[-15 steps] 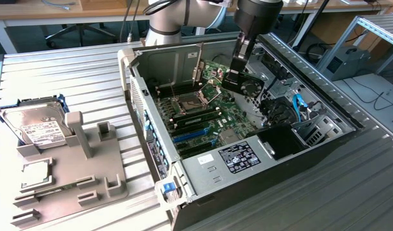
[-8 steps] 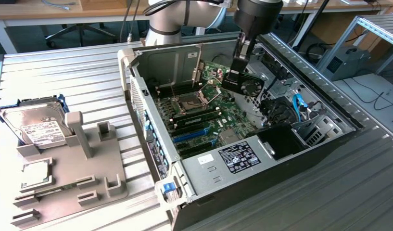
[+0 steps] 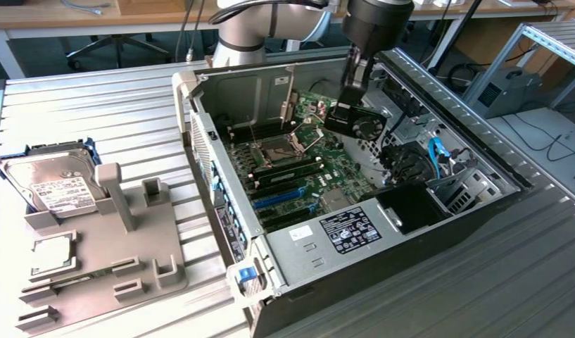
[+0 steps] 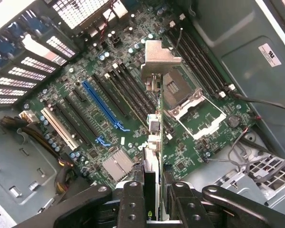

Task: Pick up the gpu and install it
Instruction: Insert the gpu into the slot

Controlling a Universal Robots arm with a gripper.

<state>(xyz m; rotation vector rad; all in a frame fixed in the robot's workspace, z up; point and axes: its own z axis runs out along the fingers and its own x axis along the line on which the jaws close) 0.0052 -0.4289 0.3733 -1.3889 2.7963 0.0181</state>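
My gripper [image 3: 349,97] hangs inside the open computer case [image 3: 205,151] and is shut on the gpu [image 3: 357,121], a black card with a round fan, held on edge above the motherboard [image 3: 292,165]. In the wrist view the gpu [image 4: 153,142] runs edge-on away from my gripper [image 4: 154,205], its silver bracket [image 4: 160,59] at the far end. The card hovers over the area between the dark expansion slots and the CPU socket [image 4: 180,92]. A blue slot [image 4: 100,103] lies to one side of it.
A silver hard drive [image 3: 45,182] with a white label stands in a grey fixture [image 3: 113,243] at the exterior view's left. Inside the case are the power supply [image 3: 348,229], blue cables [image 3: 436,156] and loose wires [image 4: 256,142]. The case walls close in around the card.
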